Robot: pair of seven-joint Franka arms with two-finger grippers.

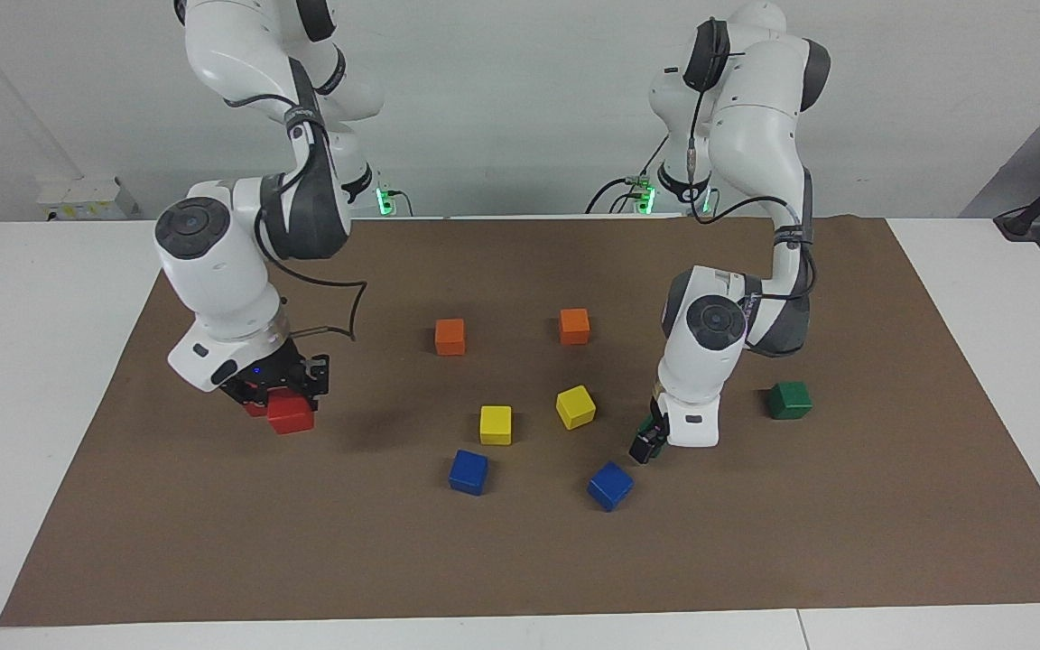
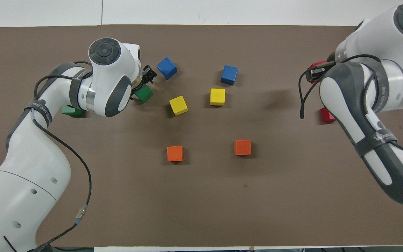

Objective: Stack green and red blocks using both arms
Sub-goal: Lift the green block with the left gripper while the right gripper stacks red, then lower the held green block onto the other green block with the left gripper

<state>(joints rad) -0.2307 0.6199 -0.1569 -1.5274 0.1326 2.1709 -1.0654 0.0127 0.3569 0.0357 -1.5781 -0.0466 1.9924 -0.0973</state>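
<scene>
Across the desk, in the facing view, the right pincer [image 1: 281, 397] is closed on a red block [image 1: 291, 414] and holds it up over the mat [image 1: 520, 560]. Under it, mostly hidden, peeks the other red block [image 1: 255, 409], at the right arm's end of the desk. The left pincer [image 1: 649, 440] is low at a green block [image 1: 645, 424], with its fingers wide apart on either side of it. That block sits on the mat. The second green block [image 1: 789, 400] lies beside that arm, toward the left arm's end of the desk.

From overhead, the right pincer [image 2: 318, 71] grips the red block [image 2: 316, 66]. The other red block [image 2: 326, 114] rests on the mat [image 2: 201, 210], half hidden by the right arm. The left pincer [image 2: 145, 78] is wide open over the green block [image 2: 143, 93]. The second green block [image 2: 71, 111] peeks out under the left arm.
</scene>
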